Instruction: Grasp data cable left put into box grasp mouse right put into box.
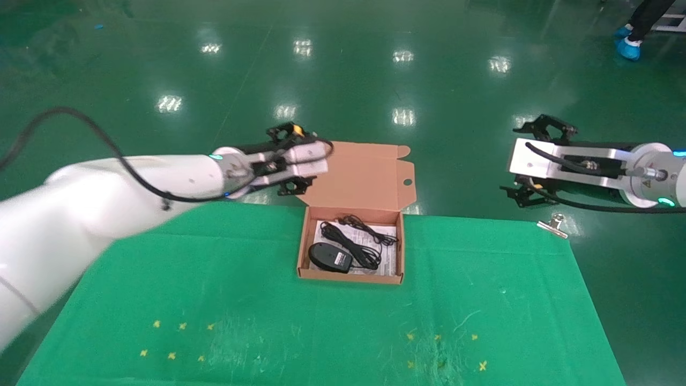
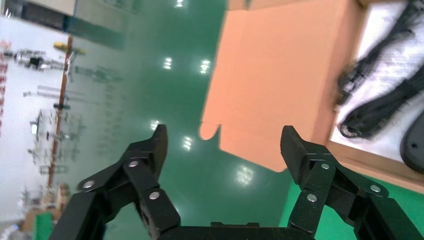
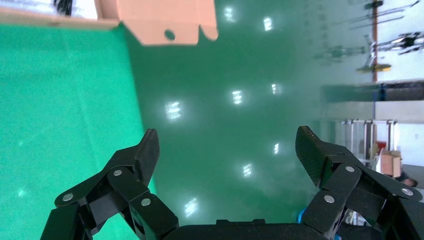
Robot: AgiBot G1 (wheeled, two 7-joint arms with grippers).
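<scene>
Both items in box; both grippers empty

You have the mouse (image 1: 329, 257) lying in the box (image 1: 349, 277) with the cable (image 1: 358, 239) coiled beside it on the white sheet, mouse long axis running across the box. Left gripper (image 1: 292, 159) hangs off the table's far edge, just by the lid (image 1: 364, 174), fingers (image 2: 152, 145) spread wide with nothing between them; box interior lies beyond and to one side of its fingertips. Right gripper (image 1: 528, 163) is well apart from the box, also splayed and empty, only the lid corner ahead of its fingers (image 3: 145, 152). Left arm is the nearer one. Judged: packing looks complete; nothing remains to grasp
</scene>
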